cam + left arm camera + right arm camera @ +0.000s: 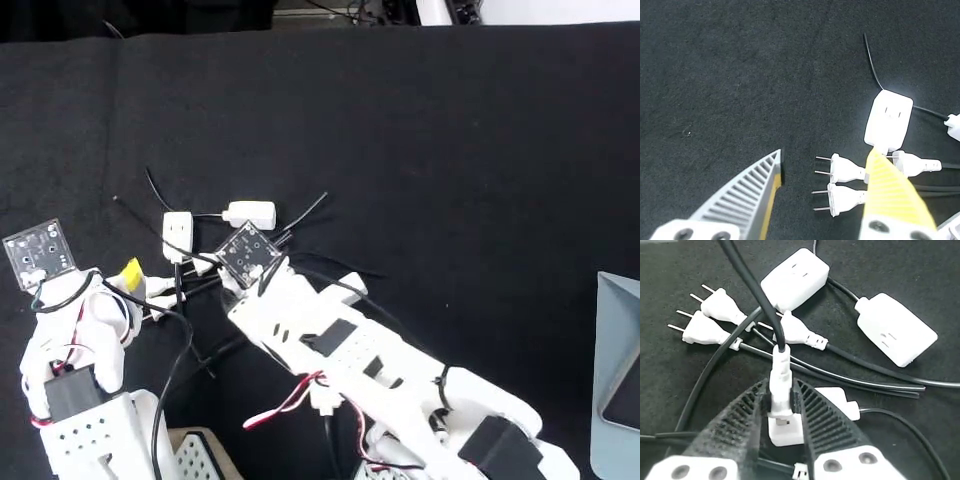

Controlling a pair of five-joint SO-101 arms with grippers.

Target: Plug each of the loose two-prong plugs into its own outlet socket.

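Two loose white two-prong plugs (845, 170) (842, 199) lie side by side on the black cloth, right beside the yellow finger (890, 190) of my left gripper (825, 151), which stands open and holds nothing. A third plug (799, 331) lies against a white outlet socket (795, 277). A second socket (895, 329) sits beside it. My right gripper (780, 385) is shut on a white plug (780, 371) with a black cable, held upright on a white socket block (785, 432). Its prongs are hidden. In the high view both grippers (112, 275) (238, 280) sit near the sockets (178, 235) (250, 213).
Black cables (850, 377) cross the cloth between plugs and sockets. Square marker boards (40, 250) (248, 252) ride on both arms. A grey-blue bin (615, 380) stands at the table's right edge. The far half of the black cloth (420, 130) is open room.
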